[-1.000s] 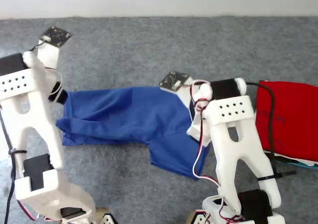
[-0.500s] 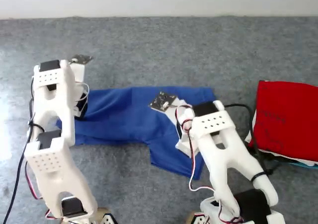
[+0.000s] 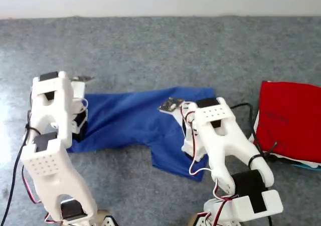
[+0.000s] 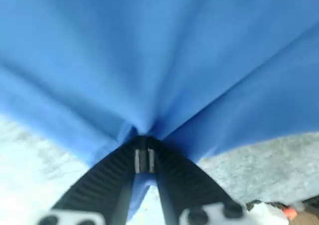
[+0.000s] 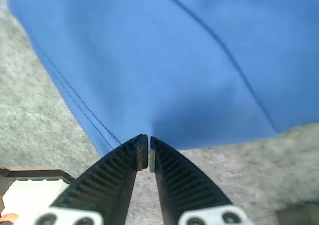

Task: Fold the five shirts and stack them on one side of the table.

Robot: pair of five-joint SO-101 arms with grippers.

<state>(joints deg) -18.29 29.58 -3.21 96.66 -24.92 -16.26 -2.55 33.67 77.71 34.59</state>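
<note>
A blue shirt [image 3: 130, 118] lies crumpled across the middle of the grey table [image 3: 150, 45]. The left arm [image 3: 50, 110] stands over the shirt's left end. My left gripper [image 4: 144, 144] is shut on a pinch of blue cloth [image 4: 164, 60], which fans out in folds from the tips. The right arm [image 3: 215, 131] stands over the shirt's right part. My right gripper [image 5: 144, 146] is shut on the blue shirt [image 5: 164, 60] at its hem, just above the table. A folded red shirt [image 3: 291, 118] lies at the right edge.
White and light-blue edges of other folded cloth [image 3: 301, 162] stick out under the red shirt. Bare grey table [image 3: 150, 45] stretches behind the blue shirt up to the white wall [image 3: 160, 0].
The left arm swung in from the far left onto the shirt's left end. The right arm shifted left and nearer. The shirt's left end was drawn in and its far right corner uncovered.
</note>
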